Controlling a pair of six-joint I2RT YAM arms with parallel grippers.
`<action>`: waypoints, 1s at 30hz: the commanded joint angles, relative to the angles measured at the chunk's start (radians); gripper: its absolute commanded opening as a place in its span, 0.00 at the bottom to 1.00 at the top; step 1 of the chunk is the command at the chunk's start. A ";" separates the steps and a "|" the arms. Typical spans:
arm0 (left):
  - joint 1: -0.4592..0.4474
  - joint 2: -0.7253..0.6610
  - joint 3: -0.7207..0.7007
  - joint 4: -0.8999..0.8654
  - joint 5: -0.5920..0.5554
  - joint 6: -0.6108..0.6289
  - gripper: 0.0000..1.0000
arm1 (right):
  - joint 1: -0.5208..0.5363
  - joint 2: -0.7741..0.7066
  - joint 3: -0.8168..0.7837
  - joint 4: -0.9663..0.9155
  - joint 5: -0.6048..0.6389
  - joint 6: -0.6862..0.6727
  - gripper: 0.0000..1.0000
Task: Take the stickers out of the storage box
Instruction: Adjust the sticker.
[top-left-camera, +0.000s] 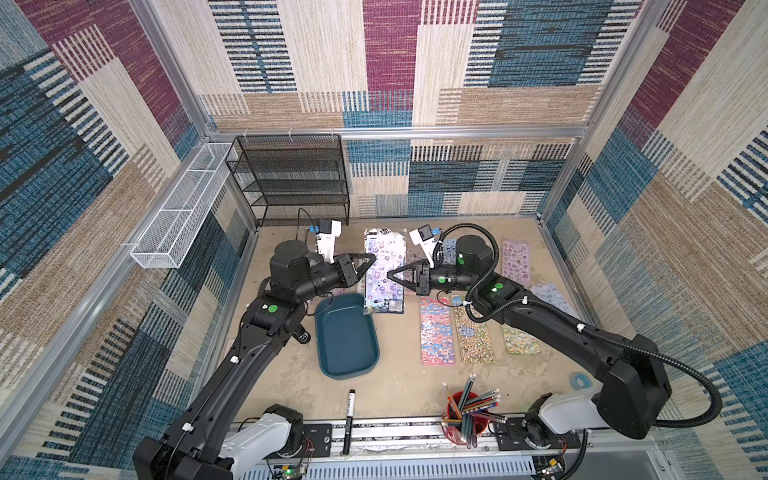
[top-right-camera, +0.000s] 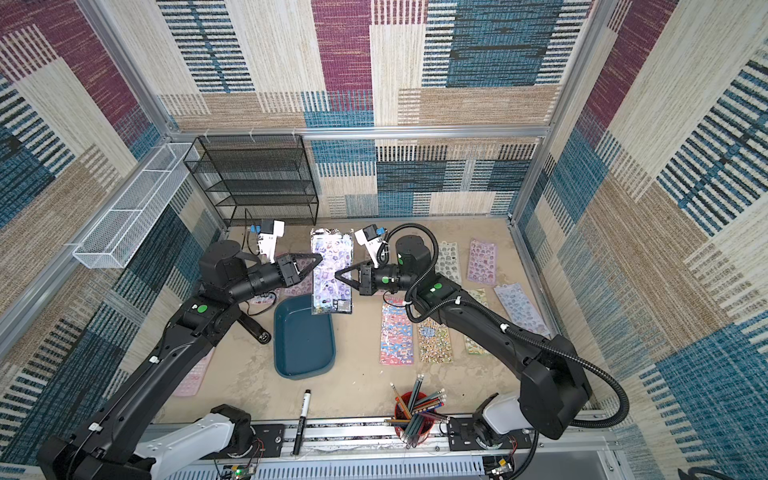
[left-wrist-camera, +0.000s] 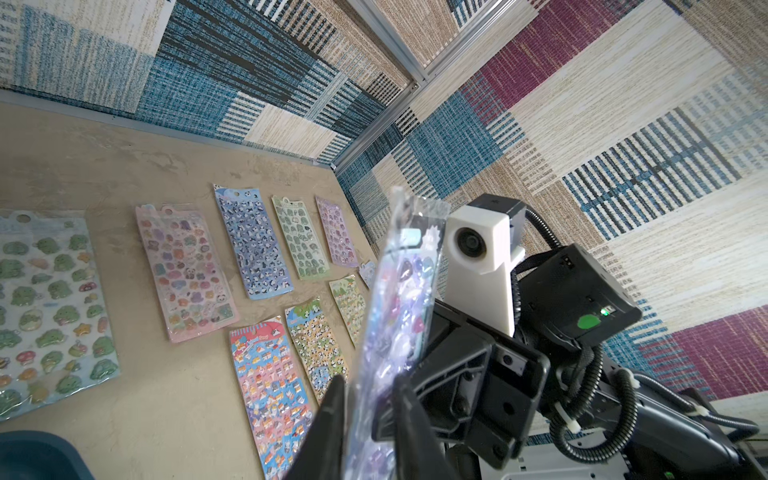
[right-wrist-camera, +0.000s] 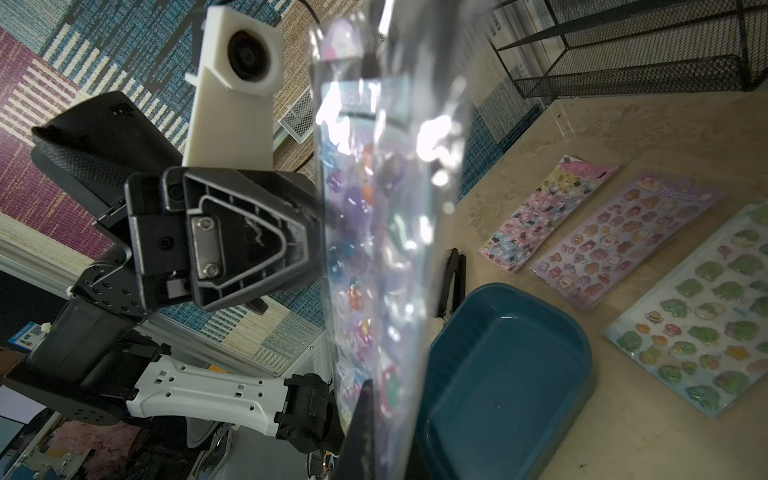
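Right fingers (right-wrist-camera: 359, 432), pressed together, pinch one long edge of the lilac sheet (top-left-camera: 383, 293). In the right wrist view I see the film run straight into their grip. Left fingers (left-wrist-camera: 332, 415) stand slightly parted on either side of the opposite edge, with the film passing between them. The sheet hangs lifted between my two arms, face up in both top views. Its near end overlaps the far corner of the storage box (top-left-camera: 347, 340). The box sits on the surface (top-left-camera: 399, 386) beside my left arm, its teal floor bare. The other stickers (top-left-camera: 436, 330) lie flat in rows on the surface, most to the right of the box, some beyond it. A marker (top-left-camera: 350, 417) lies near the front rail, and a red cup of pencils (top-left-camera: 464, 415) stands there too.
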 joint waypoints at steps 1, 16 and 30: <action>0.000 -0.016 -0.006 0.009 -0.003 -0.002 0.41 | -0.001 -0.011 -0.004 -0.006 0.012 -0.016 0.00; 0.004 -0.176 0.061 -0.303 -0.307 0.174 0.64 | 0.000 -0.067 -0.066 -0.143 0.077 -0.082 0.00; 0.007 -0.212 0.047 -0.439 -0.408 0.229 0.67 | -0.001 -0.095 -0.144 -0.287 0.110 -0.105 0.00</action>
